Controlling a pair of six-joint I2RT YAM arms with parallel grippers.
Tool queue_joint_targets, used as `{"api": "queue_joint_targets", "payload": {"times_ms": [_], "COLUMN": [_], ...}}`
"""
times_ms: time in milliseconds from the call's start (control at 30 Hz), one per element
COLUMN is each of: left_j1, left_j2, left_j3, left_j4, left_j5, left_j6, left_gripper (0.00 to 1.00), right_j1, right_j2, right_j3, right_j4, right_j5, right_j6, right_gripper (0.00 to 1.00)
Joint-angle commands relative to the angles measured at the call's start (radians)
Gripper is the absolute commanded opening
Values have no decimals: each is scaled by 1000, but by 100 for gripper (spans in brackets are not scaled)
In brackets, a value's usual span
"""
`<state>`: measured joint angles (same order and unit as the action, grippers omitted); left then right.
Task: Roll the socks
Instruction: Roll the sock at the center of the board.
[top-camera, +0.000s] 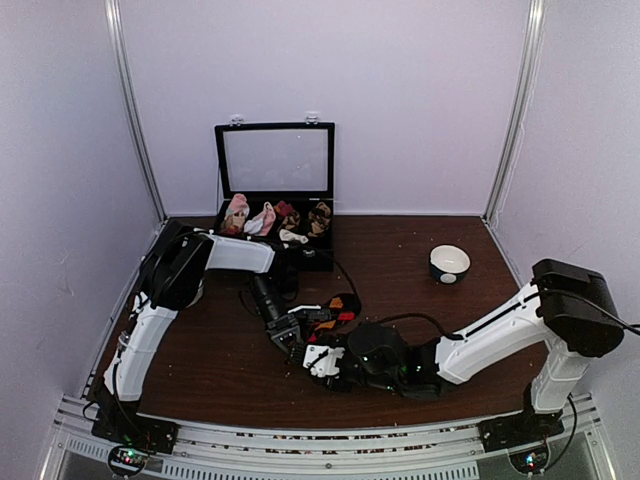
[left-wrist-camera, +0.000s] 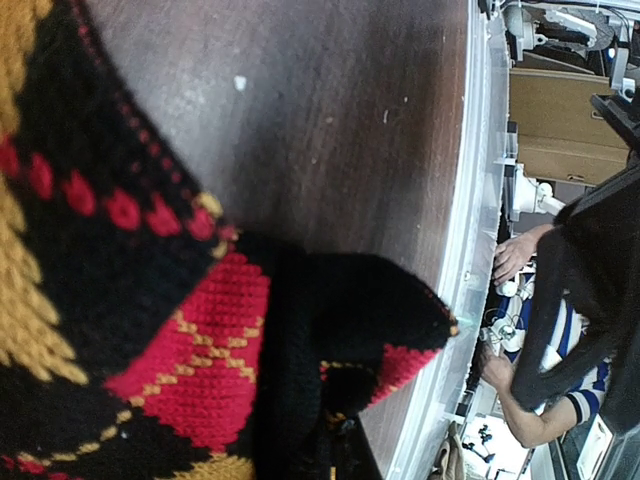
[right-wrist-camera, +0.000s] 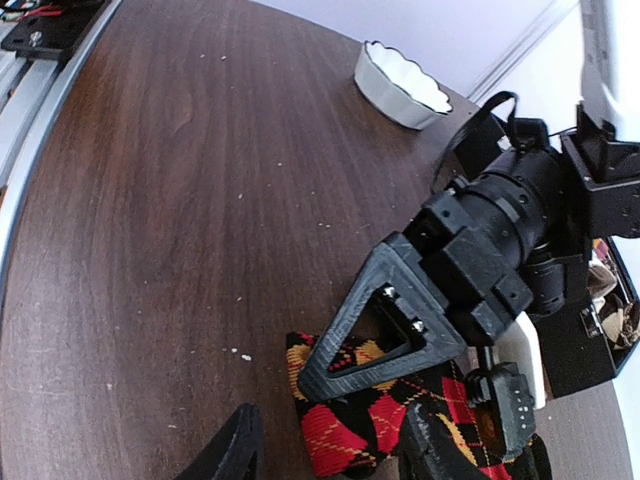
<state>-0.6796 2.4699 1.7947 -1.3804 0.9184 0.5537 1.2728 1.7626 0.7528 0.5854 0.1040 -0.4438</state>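
A black argyle sock (top-camera: 341, 305) with red and orange diamonds lies bunched on the brown table, near the middle front. My left gripper (top-camera: 291, 338) is closed on its near end. In the right wrist view its black triangular finger (right-wrist-camera: 375, 335) lies over the sock (right-wrist-camera: 350, 440) and looks closed on it. In the left wrist view the sock (left-wrist-camera: 190, 340) fills the left and lower part of the frame and hides the jaws. My right gripper (top-camera: 318, 358) is open right beside the left one, its two fingers apart with the sock's end between them (right-wrist-camera: 335, 440).
A black case (top-camera: 275, 160) with its lid up stands at the back and holds pink, white and other sock bundles (top-camera: 262, 219). A white bowl (top-camera: 449, 263) sits at the right back and also shows in the right wrist view (right-wrist-camera: 400, 85). The table's front rail (right-wrist-camera: 40, 110) is close by.
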Motion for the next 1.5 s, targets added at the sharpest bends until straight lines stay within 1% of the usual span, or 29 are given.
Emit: {"api": "queue_joint_targets", "payload": {"times_ms": [0, 200, 367, 567, 733, 833, 1067, 1233, 1467], "left_j1": [15, 15, 15, 15, 15, 15, 13, 14, 13], "left_j2": [39, 41, 41, 37, 33, 46, 50, 52, 54], "left_j3": [17, 21, 34, 42, 28, 29, 31, 38, 33], "left_j4": [81, 75, 59, 39, 20, 17, 30, 30, 30], "left_j5": [-110, -118, -118, -111, -114, -129, -151, -151, -147], "left_j6": [-10, 0, 11, 37, 75, 71, 53, 53, 58], "left_gripper": [0, 0, 0, 0, 0, 0, 0, 0, 0], "right_j1": [-12, -53, -60, -72, -81, -81, -79, -84, -109], "right_j2": [55, 110, 158, 208, 202, 162, 82, 108, 169], "right_j3": [38, 55, 84, 107, 93, 72, 91, 122, 152], "right_j4": [-31, -62, -88, -97, -95, -93, -187, -226, -246], "right_j5": [-69, -116, -126, -106, -61, -42, -66, -53, -55], "right_j6": [-78, -83, -96, -71, -92, -121, -161, -179, -159], "right_gripper": [46, 42, 36, 30, 27, 30, 34, 35, 35]}}
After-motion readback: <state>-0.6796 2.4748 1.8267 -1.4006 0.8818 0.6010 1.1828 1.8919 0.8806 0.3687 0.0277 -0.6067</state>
